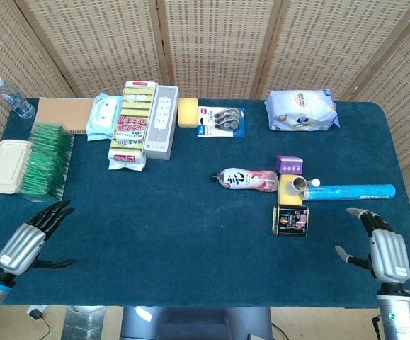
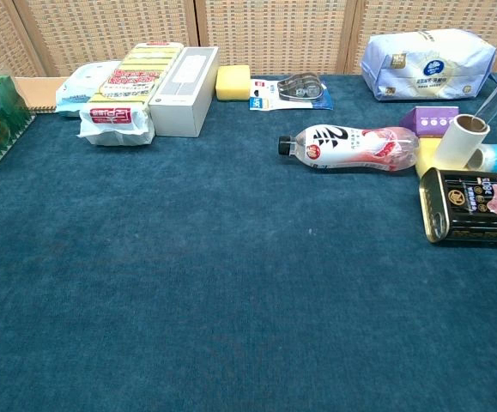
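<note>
Black tin point(image 1: 290, 219) lies on its side right of the counter's point(image 1: 176, 234) middle, touching a yellow block point(image 1: 288, 188); pink bottle point(image 1: 246, 180) just beside. Right hand point(image 1: 383, 248) at front right corner, fingers apart, empty. Left hand point(image 1: 31, 237) at front left corner, fingers apart, empty.

A pink drink bottle point(image 1: 246, 180) lay mid-table, a white tissue pack point(image 1: 302, 110) at the far right edge, sponge packs point(image 1: 132, 124) beside a grey box point(image 1: 161, 121), a clear bottle point(image 1: 10, 97) at the far left corner.
</note>
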`<state>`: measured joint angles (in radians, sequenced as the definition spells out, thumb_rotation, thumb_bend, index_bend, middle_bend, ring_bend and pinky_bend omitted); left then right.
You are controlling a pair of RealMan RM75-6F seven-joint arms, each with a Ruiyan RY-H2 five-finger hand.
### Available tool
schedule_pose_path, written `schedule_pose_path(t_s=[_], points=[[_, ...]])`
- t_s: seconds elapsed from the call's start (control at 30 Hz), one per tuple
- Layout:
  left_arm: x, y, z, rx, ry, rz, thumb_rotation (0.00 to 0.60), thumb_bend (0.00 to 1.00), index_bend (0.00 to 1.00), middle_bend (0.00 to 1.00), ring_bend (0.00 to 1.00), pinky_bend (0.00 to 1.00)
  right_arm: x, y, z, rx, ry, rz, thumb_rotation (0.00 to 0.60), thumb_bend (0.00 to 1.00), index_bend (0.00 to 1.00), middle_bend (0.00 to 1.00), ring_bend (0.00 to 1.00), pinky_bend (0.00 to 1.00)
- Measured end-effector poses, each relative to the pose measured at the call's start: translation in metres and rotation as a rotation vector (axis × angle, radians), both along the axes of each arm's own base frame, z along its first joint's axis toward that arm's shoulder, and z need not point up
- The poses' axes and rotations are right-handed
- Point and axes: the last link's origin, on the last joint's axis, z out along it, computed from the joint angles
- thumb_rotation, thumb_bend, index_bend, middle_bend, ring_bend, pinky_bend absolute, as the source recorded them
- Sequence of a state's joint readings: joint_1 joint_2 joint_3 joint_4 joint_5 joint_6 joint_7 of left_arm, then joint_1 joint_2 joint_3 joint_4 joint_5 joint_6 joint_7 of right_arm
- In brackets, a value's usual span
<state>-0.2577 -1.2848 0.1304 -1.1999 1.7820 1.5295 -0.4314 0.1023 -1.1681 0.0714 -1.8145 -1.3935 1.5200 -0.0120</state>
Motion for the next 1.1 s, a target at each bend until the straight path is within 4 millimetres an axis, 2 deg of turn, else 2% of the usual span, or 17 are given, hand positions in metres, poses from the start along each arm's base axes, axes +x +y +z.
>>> schedule_pose_path(t_s=[0.37, 0.5, 0.7, 0.83, 1.1], points=[[-0.001, -0.002, 0.001, 0.002, -0.005, -0.003, 0.438, 0.0, 0.01, 0.0, 0.03, 0.15, -0.001, 0.006, -0.007, -0.011, -0.025, 0.014, 0.6, 0.21, 0.27, 0.32, 0.29, 0.32], [0.0, -0.002, 0.0, 0.0, -0.007, -0.002, 0.437, 0.0, 0.01, 0.0, 0.03, 0.15, -0.005, 0.003, -0.009, -0.011, -0.043, -0.009, 0.6, 0.21, 0.3, 0.34, 0.32, 0.35], [-0.003, -0.005, -0.002, -0.002, -0.007, 0.014, 0.438, 0.0, 0.01, 0.0, 0.03, 0.15, -0.016, -0.012, -0.02, 0.01, -0.108, -0.056, 0.6, 0.21, 0.31, 0.35, 0.34, 0.38], [-0.003, -0.008, -0.003, 0.008, -0.012, 0.027, 0.439, 0.0, 0.01, 0.0, 0.03, 0.15, -0.024, -0.029, -0.025, 0.012, -0.116, -0.076, 0.6, 0.21, 0.32, 0.35, 0.34, 0.38], [-0.004, -0.015, -0.005, 0.032, -0.013, 0.058, 0.442, 0.0, 0.01, 0.0, 0.03, 0.15, -0.025, -0.059, -0.037, 0.063, -0.171, -0.103, 0.6, 0.21, 0.32, 0.35, 0.34, 0.38]])
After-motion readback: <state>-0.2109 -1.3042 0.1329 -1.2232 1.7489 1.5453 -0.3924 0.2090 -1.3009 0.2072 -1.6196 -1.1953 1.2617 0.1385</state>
